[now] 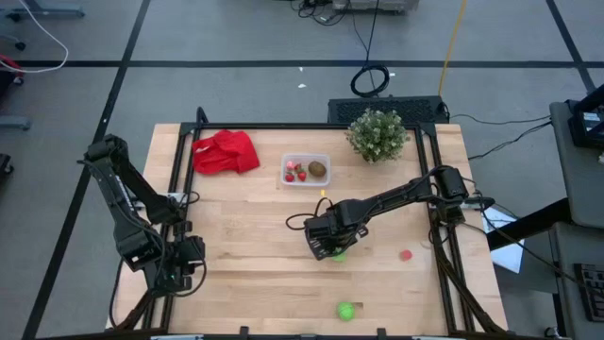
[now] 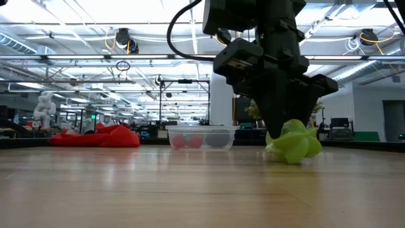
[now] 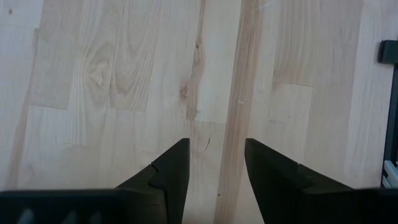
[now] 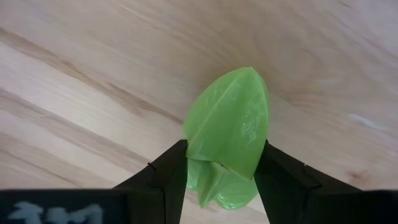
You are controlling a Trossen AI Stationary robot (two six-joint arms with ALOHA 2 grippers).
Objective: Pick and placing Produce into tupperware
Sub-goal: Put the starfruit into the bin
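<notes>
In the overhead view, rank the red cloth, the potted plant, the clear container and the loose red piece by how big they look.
1. red cloth and potted plant: look about alike, no ranking between them
2. clear container
3. loose red piece

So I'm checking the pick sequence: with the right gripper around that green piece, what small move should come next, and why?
Probably a short straight lift. The right gripper has its fingers pressed on both sides of the green piece, which in the low view seems to rest on the table. Raising it should clear the way to the tupperware. The left gripper waits, open.
</notes>
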